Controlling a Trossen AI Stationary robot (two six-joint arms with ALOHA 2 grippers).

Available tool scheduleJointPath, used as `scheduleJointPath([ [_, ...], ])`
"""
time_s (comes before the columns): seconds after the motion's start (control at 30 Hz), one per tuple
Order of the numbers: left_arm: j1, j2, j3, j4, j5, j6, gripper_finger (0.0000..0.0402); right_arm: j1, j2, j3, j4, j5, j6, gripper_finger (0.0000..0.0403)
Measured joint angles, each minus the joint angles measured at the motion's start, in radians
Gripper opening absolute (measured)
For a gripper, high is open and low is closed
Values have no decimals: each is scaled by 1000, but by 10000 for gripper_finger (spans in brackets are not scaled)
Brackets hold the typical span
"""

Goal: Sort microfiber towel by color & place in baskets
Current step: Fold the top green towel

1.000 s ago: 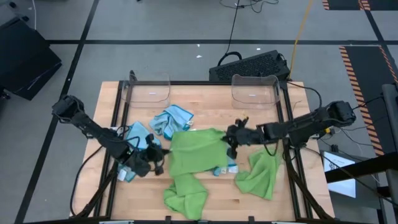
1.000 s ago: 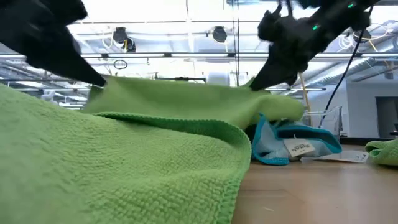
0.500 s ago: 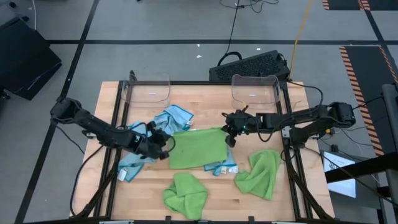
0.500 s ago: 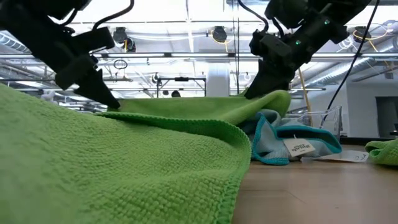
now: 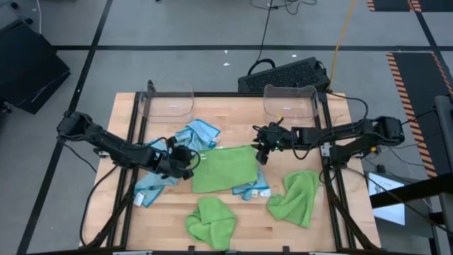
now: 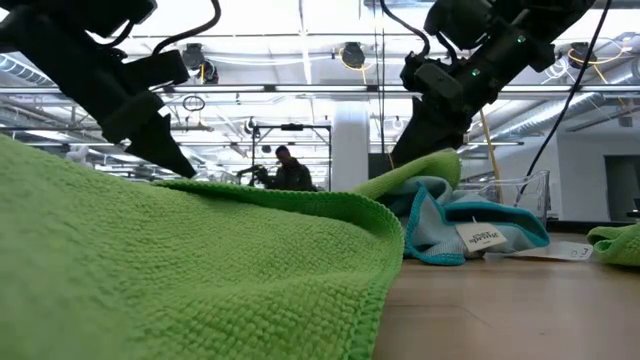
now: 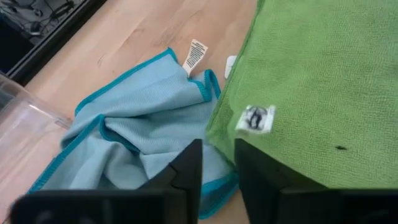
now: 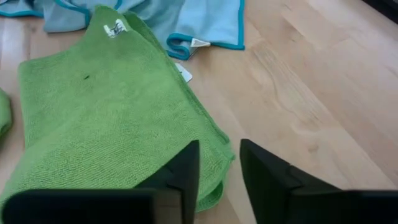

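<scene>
**Folded green towel let go, baskets not yet filled**

We saw the big change at the green towel (image 5: 225, 168) in the middle of the table (image 5: 233, 113). A second earlier it had been stretched wide between both grippers and trailed toward the table's near edge; half a second later it had been doubled over into a neat rectangle, and it lay flat that way at this moment. The left gripper (image 5: 190, 162) sat at the towel's left edge and the right gripper (image 5: 260, 151) at its far right corner. In both wrist views the fingers stood slightly apart with nothing between them, so we judged both had just released the cloth. That would leave the fold done and the carry to a basket as the step ahead.

The two baskets stood along the table's far edge, the left basket (image 5: 170, 103) and the right basket (image 5: 289, 100), both without towels as far as we could see.

Around the green towel lay a blue towel (image 5: 196, 136) touching its far left corner, another blue towel (image 5: 153, 184) just left of it under the left arm, a bunched green towel (image 5: 211, 222) nearer the front edge, and a crumpled green towel (image 5: 294, 197) to its right. A small blue piece (image 5: 253, 192) peeked from under its near edge, which could drag along on a lift.
</scene>
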Motion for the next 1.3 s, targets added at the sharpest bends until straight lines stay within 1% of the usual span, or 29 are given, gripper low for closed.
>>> scheduleJointPath([
  [0.1, 0, 0, 0, 0, -5, -8, 135, 3, 0, 0, 0, -14, 2, 143],
  [0.23, -4, -20, 0, 11, 15, -31, 167, 26, 0, 0, 0, -83, -2, 156],
  [0.33, -27, -52, 0, 7, 48, -53, 176, 65, 0, 0, -4, -94, -2, 157],
  [0.47, -84, -94, 0, 16, 51, -67, 171, 124, 1, 0, -1, -74, 7, 156],
  [0.63, -169, -95, 0, 41, 52, -75, 152, 196, 1, 0, 0, -12, 58, 156],
  [0.8, -252, -50, 0, 46, 53, -126, 135, 295, 1, 0, 0, 90, 130, 155],
  [0.93, -328, -3, 0, 103, 54, -114, 129, 382, 1, 0, 1, 175, 192, 155],
  [1.1, -407, 73, 0, 215, 53, -71, 140, 485, 1, 0, 8, 269, 267, 155],
  [1.17, -430, 114, 0, 256, 53, -70, 149, 518, 1, 0, 12, 307, 289, 155],
  [1.3, -468, 206, 0, 326, 53, -59, 173, 570, 1, 0, 56, 352, 319, 155],
])
